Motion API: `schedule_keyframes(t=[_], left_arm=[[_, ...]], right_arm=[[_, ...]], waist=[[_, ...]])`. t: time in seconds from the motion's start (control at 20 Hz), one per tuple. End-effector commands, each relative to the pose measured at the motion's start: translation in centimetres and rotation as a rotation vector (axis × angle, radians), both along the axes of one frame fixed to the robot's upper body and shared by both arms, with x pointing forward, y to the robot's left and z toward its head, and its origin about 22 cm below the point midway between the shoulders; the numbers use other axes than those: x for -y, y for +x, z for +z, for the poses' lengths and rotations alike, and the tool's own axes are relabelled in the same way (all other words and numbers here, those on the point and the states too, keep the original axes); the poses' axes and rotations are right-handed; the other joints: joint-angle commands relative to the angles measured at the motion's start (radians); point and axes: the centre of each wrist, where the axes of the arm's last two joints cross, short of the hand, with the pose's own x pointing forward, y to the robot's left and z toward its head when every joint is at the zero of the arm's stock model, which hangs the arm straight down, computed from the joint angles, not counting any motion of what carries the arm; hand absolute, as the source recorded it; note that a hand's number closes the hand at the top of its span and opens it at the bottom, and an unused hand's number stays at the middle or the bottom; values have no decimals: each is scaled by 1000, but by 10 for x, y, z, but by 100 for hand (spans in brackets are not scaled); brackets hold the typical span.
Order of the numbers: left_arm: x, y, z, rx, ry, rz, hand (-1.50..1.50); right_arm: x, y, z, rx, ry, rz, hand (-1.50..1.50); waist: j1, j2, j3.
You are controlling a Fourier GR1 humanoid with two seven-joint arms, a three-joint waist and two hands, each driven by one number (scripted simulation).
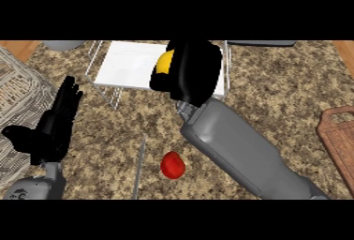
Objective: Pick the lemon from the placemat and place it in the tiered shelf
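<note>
The right robot hand (pixel 188 70) is curled round the lemon (pixel 164 62), holding it over the white tiered shelf (pixel 124 65) up at twelve o'clock. This looks like the placing step; next it must lower and let go. The left robot hand (pixel 54 123) rests spread at nine o'clock (a red object (pixel 173 165) lies on the worktop (pixel 283 84) at six).

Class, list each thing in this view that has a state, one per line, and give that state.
lemon: held in the right hand, above the tiered shelf
right hand: curled round the lemon
left hand: open, resting, fingers up
tiered shelf: upright, white top tier bare
red fruit: lying loose on the counter
</note>
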Motion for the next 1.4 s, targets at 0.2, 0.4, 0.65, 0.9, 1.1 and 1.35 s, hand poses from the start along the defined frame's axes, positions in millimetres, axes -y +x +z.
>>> schedule_keyframes(t=[0.2, 0.4, 0.65, 0.9, 1.1, 1.35], left_arm=[[1, 2, 12, 11, 15, -12, 0], [8, -4, -1, 12, -1, -21, 0], [1, 2, 10, 9, -11, -18, 0], [19, 9, 10, -1, 2, -2, 0], [-3, -9, -14, -12, 9, -2, 0], [-11, -1, 10, 3, 3, 26, 0]], right_arm=[[-8, 36, -23, -67, 95, -143, 150], [3, 45, -2, -4, 317, -158, 150], [9, 62, -23, -58, 330, -145, -150], [5, 68, -31, -46, 367, -76, -150], [-1, 64, -22, 65, 429, -32, -150], [-14, 58, 1, 136, 507, -29, -150]], waist=[[4, 3, 0], [23, 5, 1], [17, 6, 1], [2, 6, 1], [-6, 2, 0], [-26, -7, 1]])
